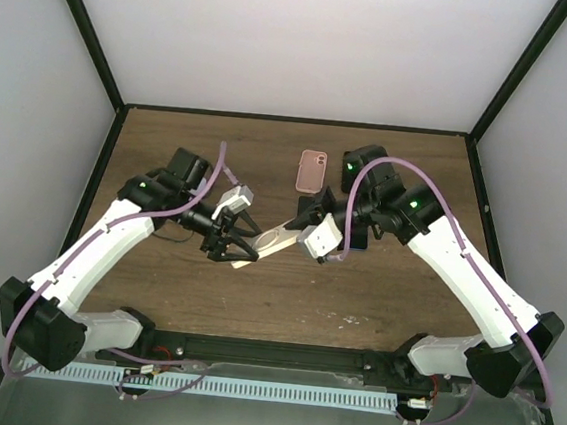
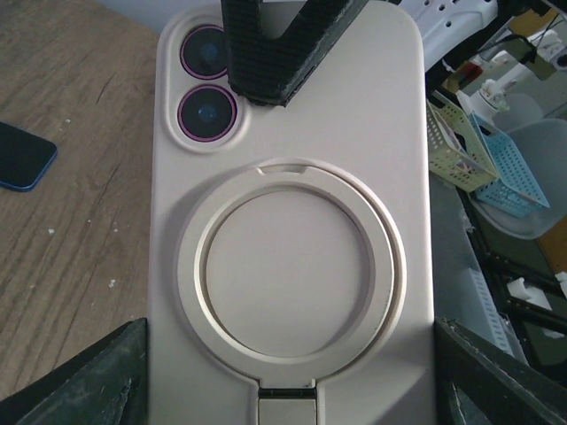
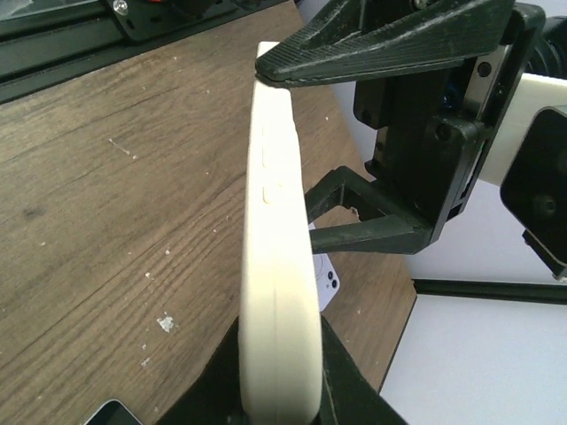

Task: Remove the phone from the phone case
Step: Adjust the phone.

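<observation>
Currently L hand (image 2: 292,354) grips phone case (image 2: 292,266) sides, R hand (image 3: 279,376) pinches its end; prob. stiff, slick: peel corner.

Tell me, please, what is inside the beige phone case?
Two camera lenses of the phone show through a cutout in the phone case; the phone's body and screen are covered.

Two phones: one in a cream phone case (image 2: 292,266), one dark blue phone (image 2: 22,157); one empty pink phone case.

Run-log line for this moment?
left tool: shut on cream ring-backed phone case | right tool: shut on camera end | purple-lensed phone: inside case
</observation>
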Controlling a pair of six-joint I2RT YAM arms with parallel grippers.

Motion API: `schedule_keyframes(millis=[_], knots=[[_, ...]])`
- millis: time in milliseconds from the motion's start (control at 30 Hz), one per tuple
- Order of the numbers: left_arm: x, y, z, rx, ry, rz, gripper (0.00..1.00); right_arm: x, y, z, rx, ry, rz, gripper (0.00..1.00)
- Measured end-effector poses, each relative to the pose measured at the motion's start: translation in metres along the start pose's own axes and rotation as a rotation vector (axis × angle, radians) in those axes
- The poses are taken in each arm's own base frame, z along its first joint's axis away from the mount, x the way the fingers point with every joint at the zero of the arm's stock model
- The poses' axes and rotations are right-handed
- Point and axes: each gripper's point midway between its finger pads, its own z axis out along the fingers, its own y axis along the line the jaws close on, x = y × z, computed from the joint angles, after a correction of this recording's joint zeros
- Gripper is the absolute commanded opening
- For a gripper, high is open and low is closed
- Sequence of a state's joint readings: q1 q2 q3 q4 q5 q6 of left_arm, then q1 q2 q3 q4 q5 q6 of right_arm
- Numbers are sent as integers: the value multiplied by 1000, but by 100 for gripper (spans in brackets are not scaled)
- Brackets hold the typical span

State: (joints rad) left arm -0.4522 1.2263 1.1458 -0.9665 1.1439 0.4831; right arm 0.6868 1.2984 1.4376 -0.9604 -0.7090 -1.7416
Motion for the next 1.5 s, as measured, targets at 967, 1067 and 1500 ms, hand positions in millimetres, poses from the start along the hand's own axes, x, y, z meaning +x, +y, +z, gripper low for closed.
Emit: schedule_keyframes(millis=[967, 1067, 1500], knots=[[8, 30, -51, -446, 35, 104, 95, 39, 21, 21, -91, 56, 787, 1], [20, 22, -36, -396, 74, 119, 89, 37, 22, 24, -109, 23, 872, 1], [55, 39, -11, -346, 295, 137, 34, 51, 37, 55, -272, -10, 1100, 1]])
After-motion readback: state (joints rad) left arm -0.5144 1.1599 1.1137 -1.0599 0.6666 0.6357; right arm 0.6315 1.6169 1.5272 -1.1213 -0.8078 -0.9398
